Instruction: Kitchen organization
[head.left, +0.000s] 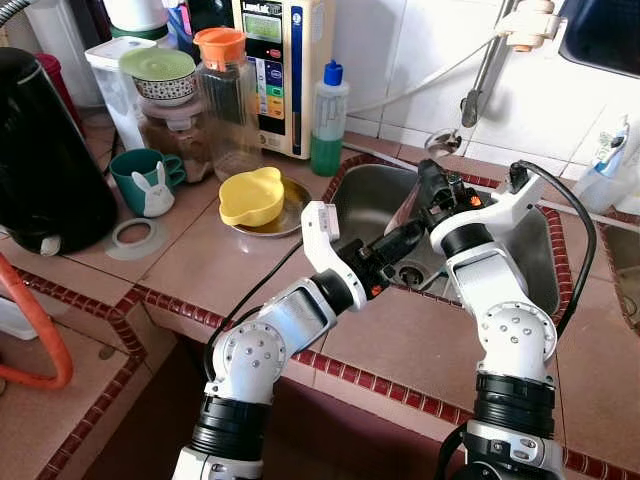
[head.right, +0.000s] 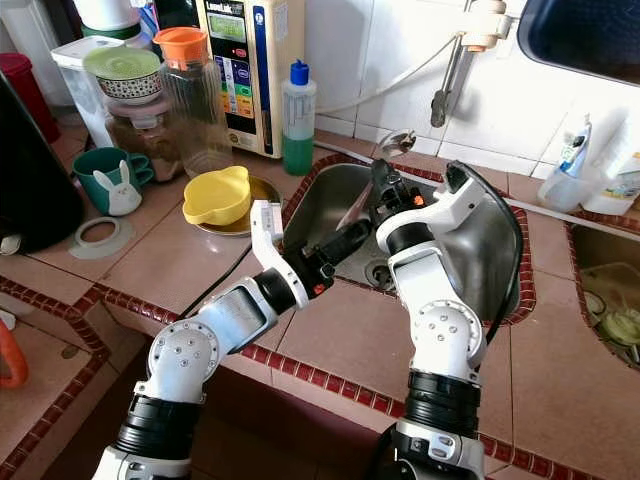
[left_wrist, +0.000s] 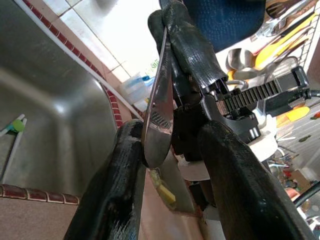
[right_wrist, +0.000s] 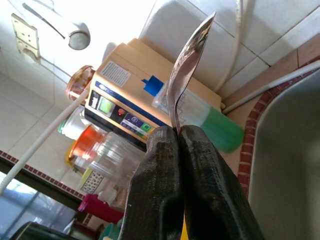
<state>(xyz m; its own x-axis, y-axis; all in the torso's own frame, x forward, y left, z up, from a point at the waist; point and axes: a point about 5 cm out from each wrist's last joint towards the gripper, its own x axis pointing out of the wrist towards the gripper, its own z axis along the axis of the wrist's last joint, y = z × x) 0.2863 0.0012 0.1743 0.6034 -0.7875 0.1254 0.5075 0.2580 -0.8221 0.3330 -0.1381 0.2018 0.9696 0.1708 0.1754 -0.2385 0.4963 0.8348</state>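
We see both arms reaching out over the steel sink (head.left: 560, 250) set in the tiled counter (head.left: 190, 270). The right gripper (right_wrist: 175, 137) is squeezed tight on the thin handle of a shiny metal spoon (right_wrist: 187, 65). In the right wrist view the spoon sticks straight out from between its two black fingers, with its far end wider and curved. We can tell that it is a spoon and not some other piece of cutlery.

The left gripper (left_wrist: 167, 150) comes in from the left and meets the right one over the near left part of the sink. Its two fingers stand on either side of the spoon's flat end. One left finger (left_wrist: 120, 185) seems to touch the metal. The other finger (left_wrist: 240, 180) is apart from it, so this gripper looks spread wide and is not clamped on the spoon.

From the head views the two grippers are close together above the drain (head.left: 410, 272), and the spoon is hard to see there.

On the counter to the left of the sink sits a yellow bowl (head.left: 252, 196) on a metal plate (head.left: 290, 215). Farther left is a green mug (head.left: 140, 175) with a white rabbit on it. At the far side stand a green soap bottle (head.left: 328, 120), a water machine (head.left: 285, 70) and a clear jug with an orange lid (head.left: 225, 95). A big black kettle (head.left: 45, 150) stands at the far left.
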